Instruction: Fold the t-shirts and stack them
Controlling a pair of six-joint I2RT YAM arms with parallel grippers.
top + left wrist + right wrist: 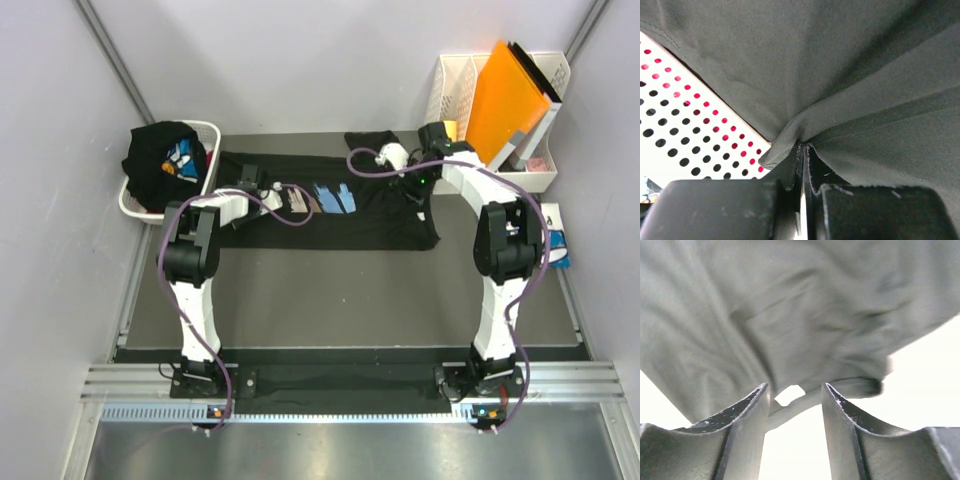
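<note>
Now, left tool (802, 150) pinched on the black t-shirt (380, 215) hem, right tool (796, 396) spread at its edge.

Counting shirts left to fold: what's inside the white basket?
The basket holds a crumpled black tee with a blue-and-white print showing. Whether more shirts lie beneath it cannot be seen, because the tee covers the basket's inside.
</note>
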